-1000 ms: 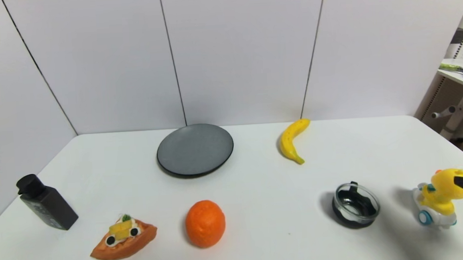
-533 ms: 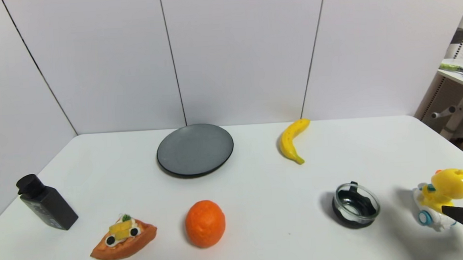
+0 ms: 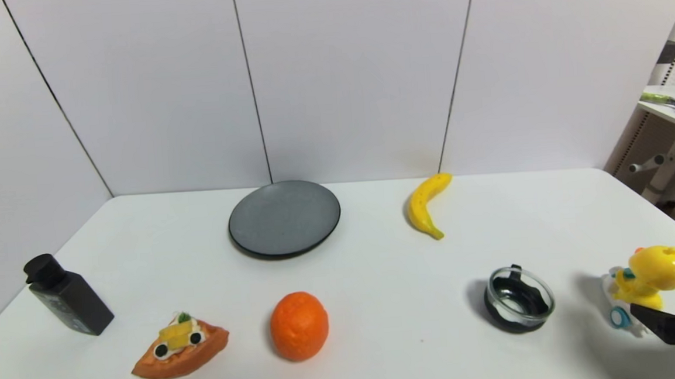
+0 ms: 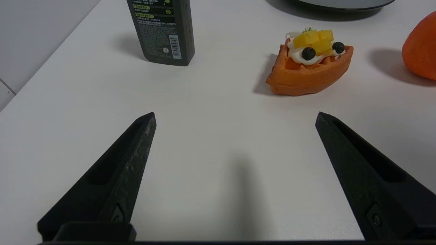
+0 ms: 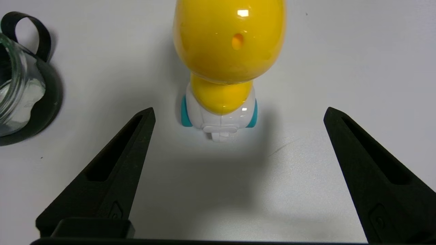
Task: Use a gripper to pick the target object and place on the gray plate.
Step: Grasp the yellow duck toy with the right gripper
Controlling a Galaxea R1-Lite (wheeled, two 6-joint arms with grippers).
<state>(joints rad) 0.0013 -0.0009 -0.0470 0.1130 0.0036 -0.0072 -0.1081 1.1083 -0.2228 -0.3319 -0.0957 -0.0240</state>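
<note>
The yellow duck toy (image 3: 648,279) with white base and blue wheels stands near the table's right front edge; the right wrist view shows it from behind (image 5: 226,64). My right gripper (image 5: 238,114) is open, low over the table just behind the duck, its fingers wide on either side and not touching it. In the head view one black finger (image 3: 653,318) crosses the duck's base. The gray plate (image 3: 284,218) lies empty at the back centre. My left gripper (image 4: 235,117) is open and empty over bare table at the front left; it is out of the head view.
A small glass bowl (image 3: 519,298) sits left of the duck and shows in the right wrist view (image 5: 20,88). A banana (image 3: 426,204) lies back right. An orange (image 3: 299,325), a waffle slice (image 3: 178,347) and a black bottle (image 3: 67,295) stand along the front left.
My right gripper has dropped from the level of the duck's head to the level of its base. The duck and the other objects have not moved.
</note>
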